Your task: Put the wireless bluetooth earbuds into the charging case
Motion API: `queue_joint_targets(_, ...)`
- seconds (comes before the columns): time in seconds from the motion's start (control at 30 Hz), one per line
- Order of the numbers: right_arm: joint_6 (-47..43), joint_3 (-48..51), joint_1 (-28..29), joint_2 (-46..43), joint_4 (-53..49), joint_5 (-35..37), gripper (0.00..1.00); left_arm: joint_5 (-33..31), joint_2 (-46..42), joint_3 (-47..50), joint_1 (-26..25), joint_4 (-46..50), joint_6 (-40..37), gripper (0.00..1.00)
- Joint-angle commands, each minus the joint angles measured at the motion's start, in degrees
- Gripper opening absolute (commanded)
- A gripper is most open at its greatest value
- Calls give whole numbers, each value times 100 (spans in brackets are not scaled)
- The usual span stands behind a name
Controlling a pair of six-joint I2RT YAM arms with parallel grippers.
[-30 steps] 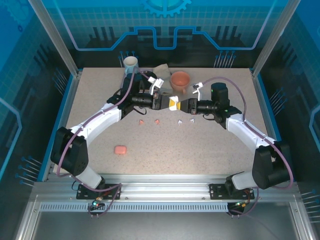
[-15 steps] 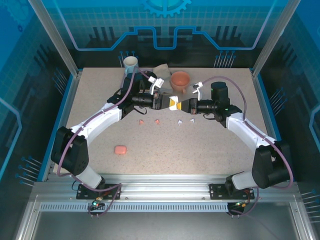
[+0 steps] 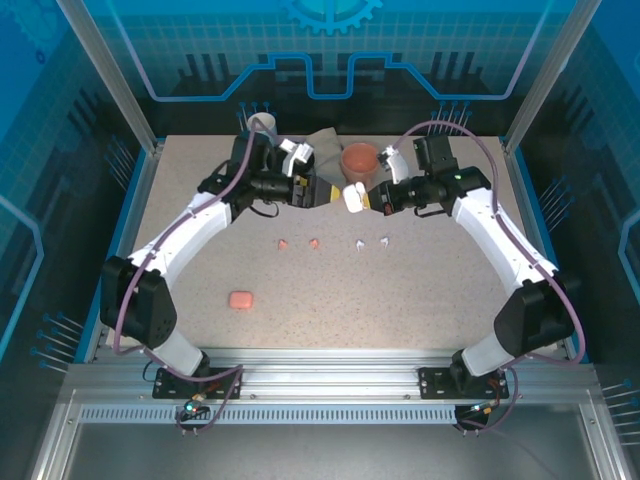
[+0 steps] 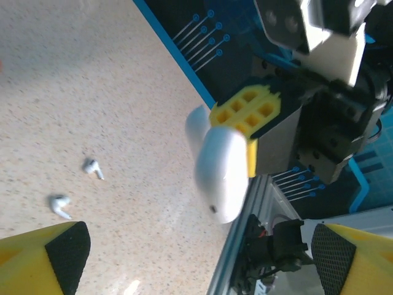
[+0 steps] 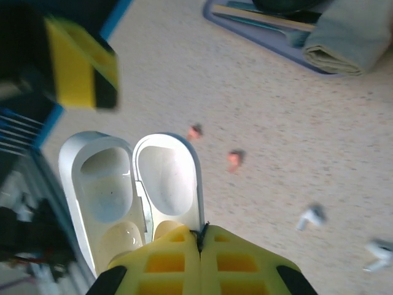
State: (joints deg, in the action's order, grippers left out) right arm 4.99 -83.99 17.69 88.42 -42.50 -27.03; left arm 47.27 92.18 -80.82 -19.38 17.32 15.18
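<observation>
The white charging case [image 5: 138,181] hangs open above the table, its lid and base side by side and its wells empty. My right gripper [image 5: 200,243] is shut on its rim; from above, the right gripper [image 3: 364,198] holds the case [image 3: 351,197] at mid-table, far side. My left gripper [image 3: 318,191] stands open just left of the case, apart from it. In the left wrist view the case [image 4: 222,169] floats ahead of the wide-open left gripper [image 4: 196,261]. On the table lie two pink earbuds [image 3: 283,244] [image 3: 314,242] and two white earbuds [image 3: 359,244] [image 3: 384,241].
A closed pink case [image 3: 240,299] lies at the front left. At the back stand an orange cup [image 3: 360,158], a white cup [image 3: 262,123] and a folded grey cloth [image 3: 322,140] on a tray [image 5: 258,24]. Blue walls rim the table.
My left gripper has opened, let go of the white case and drawn back slightly to the left. The right arm has swung toward the back with the case in its grip.
</observation>
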Motion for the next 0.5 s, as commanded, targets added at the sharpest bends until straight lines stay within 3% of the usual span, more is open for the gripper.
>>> queue_joint_targets(0.0,-1295,-441,382,270,-1147,1070,0,157,289,-667,146,1728,-1303,96)
queue_joint_targets(0.27,-2153,-1418,842,1121,-1386,911,0,388,1087,-1421,373,3407,-2471,97)
queue_joint_targets(0.47,-2671,-2185,1311,1817,-1977,1282,0,501,1361,-1483,389,3810,-2856,87)
